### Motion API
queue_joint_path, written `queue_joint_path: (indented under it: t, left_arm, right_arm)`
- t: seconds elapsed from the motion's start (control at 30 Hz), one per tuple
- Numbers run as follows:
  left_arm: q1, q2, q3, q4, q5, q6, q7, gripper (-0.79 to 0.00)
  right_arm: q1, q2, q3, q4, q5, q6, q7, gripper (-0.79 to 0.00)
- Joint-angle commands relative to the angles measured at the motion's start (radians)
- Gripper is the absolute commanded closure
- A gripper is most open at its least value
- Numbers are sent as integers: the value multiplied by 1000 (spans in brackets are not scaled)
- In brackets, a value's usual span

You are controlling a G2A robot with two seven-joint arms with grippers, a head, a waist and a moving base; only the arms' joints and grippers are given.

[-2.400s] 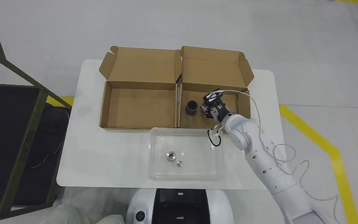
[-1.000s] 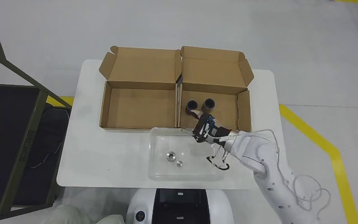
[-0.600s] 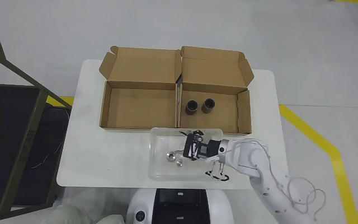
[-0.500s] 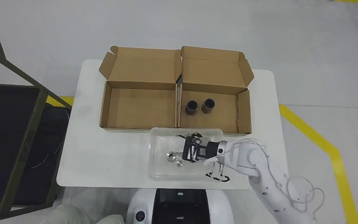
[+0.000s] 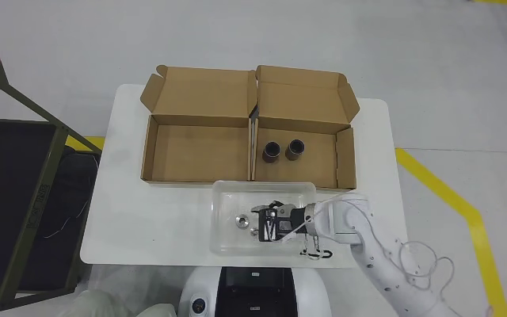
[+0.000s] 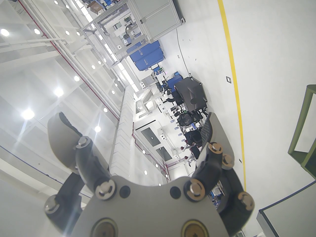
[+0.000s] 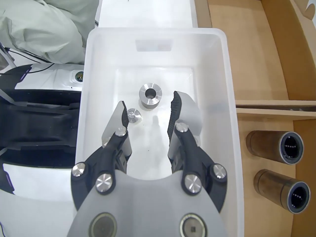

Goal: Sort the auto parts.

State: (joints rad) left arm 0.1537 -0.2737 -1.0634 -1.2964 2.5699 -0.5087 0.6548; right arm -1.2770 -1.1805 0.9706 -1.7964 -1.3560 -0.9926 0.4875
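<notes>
**Right hand open above the bin, two steel parts by its fingertips**

Clock directions are read on the top view, with 6 o'clock nearest the robot.

- Left hand [image 6: 134,119]: fingers spread wide with nothing between them, pointing out into the hall.
- Clear plastic bin [image 5: 214,218]: sits at the 6 o'clock edge of the white counter [image 5: 127,198].
- Right hand [image 7: 148,114]: above the bin near its middle, aimed toward 9 o'clock. Its fingers are apart and hold nothing.
- Steel bushing [image 7: 150,97]: stands bore-up on the bin floor, just past the gap between the fingertips, at 9 o'clock in the bin.
- Small round metal cap [image 7: 133,115]: just beside one fingertip, toward 7 o'clock. I cannot tell whether they touch.
- Right cardboard box [image 5: 317,162]: beyond the bin, at 1 o'clock on the counter, flaps open. Two dark linear bearings [image 5: 271,150] lie side by side near its 9 o'clock wall.
- Left cardboard box [image 5: 198,154]: right alongside, at 11 o'clock, also open.
</notes>
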Motion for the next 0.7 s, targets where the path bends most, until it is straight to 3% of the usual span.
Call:
queue_joint_path:
  t: [0.0, 0.67]
  left_arm:
    - [0, 0, 0, 0, 0, 0, 0, -785]
    - [0, 0, 0, 0, 0, 0, 0, -785]
  right_arm:
    - [3, 1, -7, 11, -8, 2, 4, -372]
    - [66, 0, -106, 132, -34, -4, 11, -357]
